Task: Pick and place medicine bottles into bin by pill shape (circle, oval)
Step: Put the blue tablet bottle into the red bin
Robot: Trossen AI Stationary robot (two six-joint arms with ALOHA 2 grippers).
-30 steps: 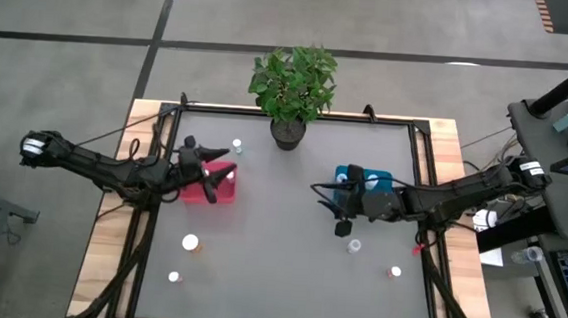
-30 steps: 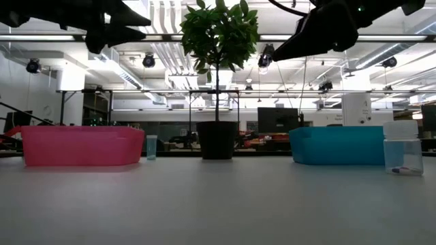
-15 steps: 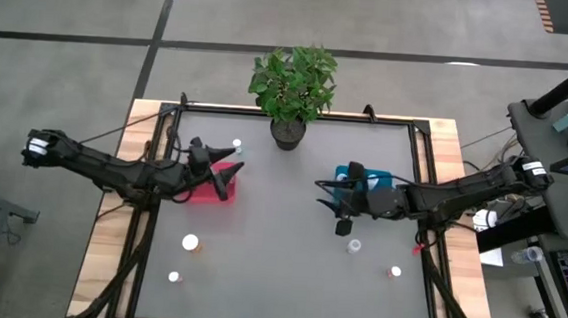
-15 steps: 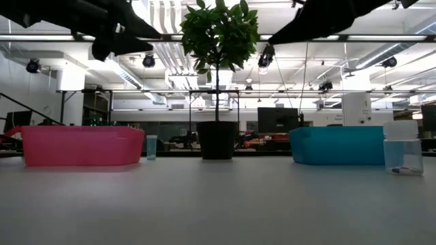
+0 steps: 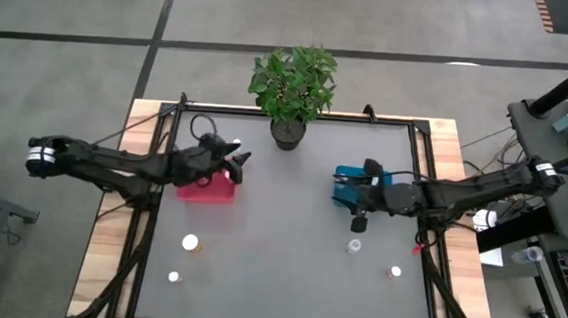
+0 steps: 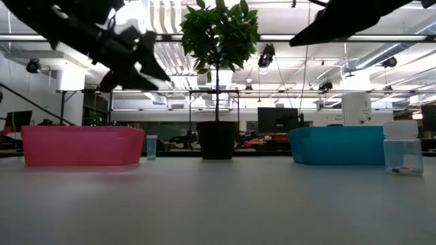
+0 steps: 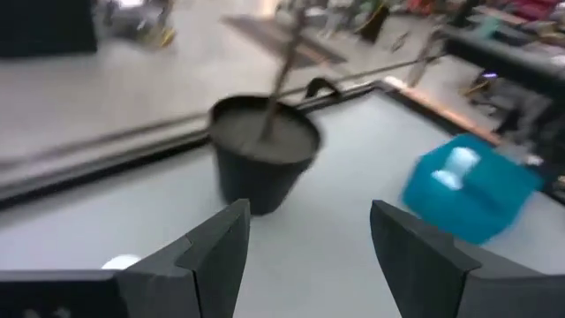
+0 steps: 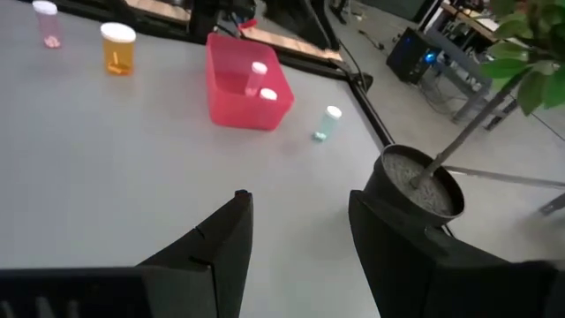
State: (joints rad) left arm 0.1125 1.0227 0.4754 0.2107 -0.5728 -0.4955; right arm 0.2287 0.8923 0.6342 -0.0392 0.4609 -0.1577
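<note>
The left gripper [image 5: 235, 166] has swung from over the near edge of the red bin [image 5: 207, 190] toward the far side of the table [image 5: 288, 250], and now hangs above the bin's far right corner, aimed at the plant pot [image 5: 287, 132]. Its fingers [image 7: 216, 256] stand apart with nothing between them. The right gripper [image 5: 359, 216] has drawn back toward its own side and hangs over the teal bin [image 5: 348, 176]; its fingers [image 8: 221, 247] are also apart and empty. Judging from this, both arms are between picks: the left seems headed for the bottle by the pot, while the right has no clear target yet.

The red bin already holds 2 bottles [image 8: 260, 84], seen from the right wrist, and the teal bin holds at least 1 white-capped bottle [image 7: 455, 166]. Loose on the table are an orange bottle [image 5: 190, 243], a small bottle [image 5: 173, 277] near the front left corner, a clear bottle [image 5: 354, 246] and another bottle [image 5: 394, 272] on the right.

The bottle by the pot [image 8: 327, 122] can still be seen beside the left gripper from above. The pill shapes inside any bottle are too small to make out, so the sorting cannot be checked. From the low view the bin walls hide their contents.
</note>
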